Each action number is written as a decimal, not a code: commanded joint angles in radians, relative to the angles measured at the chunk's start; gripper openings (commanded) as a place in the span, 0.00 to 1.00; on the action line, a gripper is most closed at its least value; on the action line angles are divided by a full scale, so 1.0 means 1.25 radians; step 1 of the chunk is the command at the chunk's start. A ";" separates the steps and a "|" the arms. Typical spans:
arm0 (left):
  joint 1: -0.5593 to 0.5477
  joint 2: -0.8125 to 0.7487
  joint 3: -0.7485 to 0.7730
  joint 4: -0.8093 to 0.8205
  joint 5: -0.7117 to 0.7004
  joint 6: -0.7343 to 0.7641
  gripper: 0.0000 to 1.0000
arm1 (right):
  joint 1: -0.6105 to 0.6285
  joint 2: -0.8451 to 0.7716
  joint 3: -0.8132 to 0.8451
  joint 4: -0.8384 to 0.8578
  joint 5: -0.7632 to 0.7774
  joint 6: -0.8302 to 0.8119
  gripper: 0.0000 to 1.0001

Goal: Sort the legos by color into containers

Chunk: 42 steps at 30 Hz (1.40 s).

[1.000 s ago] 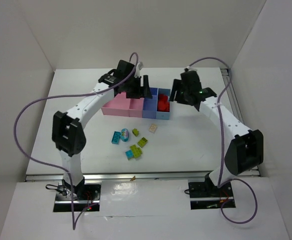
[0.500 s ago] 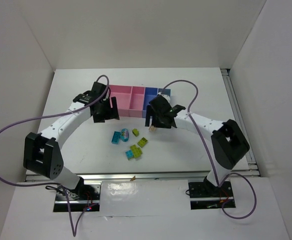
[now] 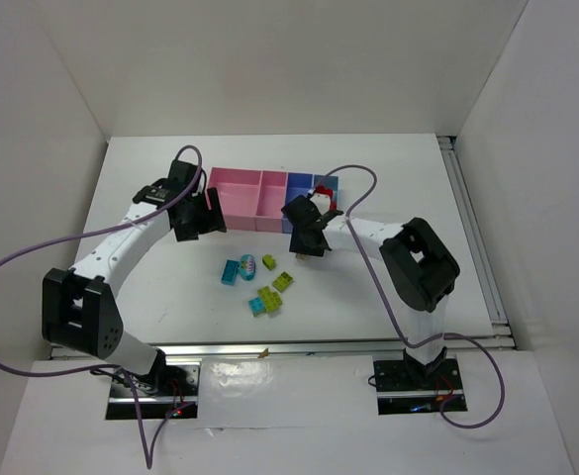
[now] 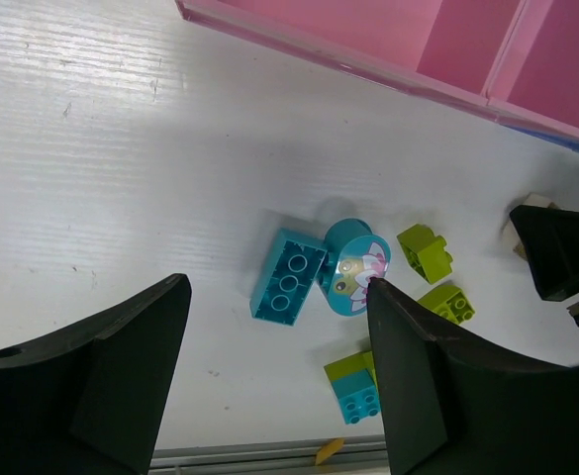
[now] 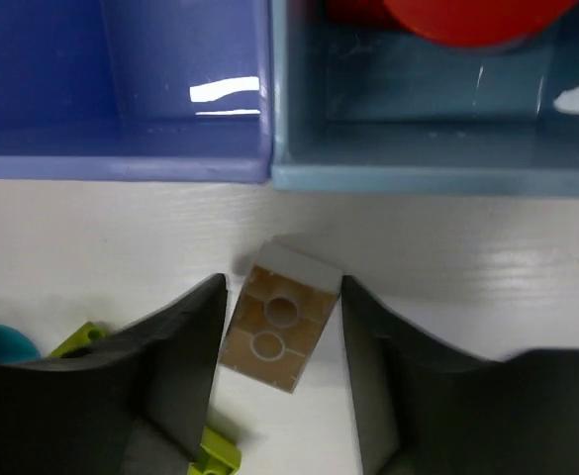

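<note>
Overhead, two white robot arms reach over a white table [image 3: 150, 287]. The right gripper [image 5: 281, 371] hangs low over the beige lego brick [image 5: 279, 332], which lies flat on the table just in front of the four-bin tray [image 3: 238, 205].

In the right wrist view the beige brick sits in the gap between the two black fingers [image 5: 170, 386], one at its 9 o'clock and one at its 3 o'clock. The jaws are parted. Their inner faces stand very close to the brick's sides, but no squeeze can be made out. The brick's long axis runs from about 1 o'clock to 7 o'clock, slightly skewed to the fingers, so they would close across its narrow width.

From the brick, the dark blue bin [image 5: 121, 79] lies at 11 o'clock. The light blue bin [image 5: 408, 109] lies at 1 o'clock and already holds red legos [image 5: 467, 15]. The two pink bins [image 3: 259, 196] are further along at about 10 o'clock and look bare.

The left gripper [image 4: 279, 386] is spread wide and holds nothing. At its 12 o'clock lie a cyan brick [image 4: 289, 275] and a round teal piece [image 4: 356, 267] touching it, with lime green bricks [image 4: 426, 250] at about 2 o'clock.

The right arm is plainly the nearer one to the beige brick.
</note>
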 commanded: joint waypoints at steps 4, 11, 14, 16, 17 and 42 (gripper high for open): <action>0.011 -0.017 0.016 0.007 0.005 0.016 0.82 | 0.031 -0.025 0.041 -0.012 0.060 0.008 0.32; 0.011 0.005 0.023 0.007 0.005 0.031 0.82 | 0.050 -0.162 0.074 -0.091 0.090 -0.028 0.22; 0.011 0.024 0.023 0.014 0.013 0.031 0.82 | 0.039 -0.169 0.126 -0.099 0.108 -0.064 0.22; 0.011 0.035 0.015 0.014 0.013 0.031 0.82 | 0.016 -0.153 0.160 -0.091 0.108 -0.085 0.22; 0.011 0.035 0.008 0.014 0.020 0.022 0.82 | 0.007 -0.141 0.177 -0.091 0.108 -0.106 0.22; -0.071 0.111 -0.127 0.110 0.063 0.061 0.76 | -0.099 0.111 0.498 -0.048 0.105 -0.204 0.61</action>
